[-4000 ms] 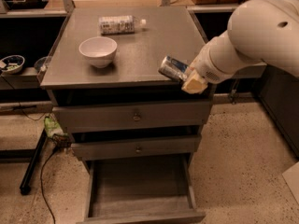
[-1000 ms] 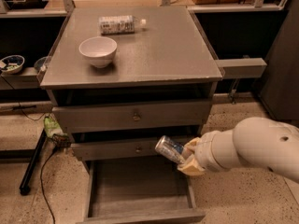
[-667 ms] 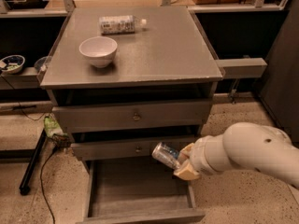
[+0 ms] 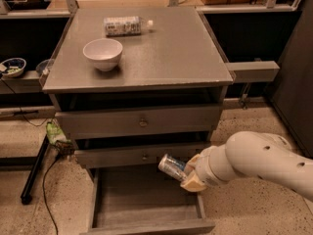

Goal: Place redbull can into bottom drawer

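- Camera view: the gripper hangs low at the right of the cabinet, on a thick white arm that reaches in from the right.
- Its tan fingers are closed around one end of the redbull can. The grip looks firm, with most of the can sticking out free.
- The can points away from the jaws to the left and a little upward. Its long axis is tilted, closer to lying flat than to standing.
- The can is in the air, just below the front of the middle drawer and over the right rear part of the bottom drawer.
- That drawer is pulled well out, and its flat grey floor shows bare beneath the can.
- To my eye the can is already over the opening, so the move left is mostly downward. The thing to watch is the free end passing close under the middle drawer's front.
- I would say the can will land on its side and may roll a little across the floor.
- On the cabinet top a white bowl and a clear bottle lie well apart from all this.
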Controlling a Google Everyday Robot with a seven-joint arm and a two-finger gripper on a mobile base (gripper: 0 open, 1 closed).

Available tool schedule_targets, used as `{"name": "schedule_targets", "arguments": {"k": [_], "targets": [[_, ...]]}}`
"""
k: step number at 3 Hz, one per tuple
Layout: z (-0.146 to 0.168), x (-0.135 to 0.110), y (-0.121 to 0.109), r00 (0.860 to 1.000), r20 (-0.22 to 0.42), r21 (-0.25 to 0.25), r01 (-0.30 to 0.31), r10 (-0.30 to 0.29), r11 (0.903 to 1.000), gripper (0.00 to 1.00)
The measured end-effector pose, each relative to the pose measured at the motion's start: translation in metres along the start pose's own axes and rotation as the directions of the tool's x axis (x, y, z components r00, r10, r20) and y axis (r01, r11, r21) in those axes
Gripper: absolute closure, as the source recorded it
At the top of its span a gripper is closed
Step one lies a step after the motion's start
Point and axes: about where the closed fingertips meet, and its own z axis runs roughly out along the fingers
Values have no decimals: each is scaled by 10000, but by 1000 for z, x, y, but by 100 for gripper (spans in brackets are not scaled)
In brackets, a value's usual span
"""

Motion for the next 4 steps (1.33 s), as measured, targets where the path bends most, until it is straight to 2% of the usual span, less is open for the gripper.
{"name": "schedule_targets", "arguments": {"k": [1,2,4], "targets": [[2,6,2,9988,487,-24,-89,90,10000,100],[30,23,5,9979,585,-219,-278,291,9994,100],[103,19,-1,9987,294,-860,-390,417,9955,100]]}}
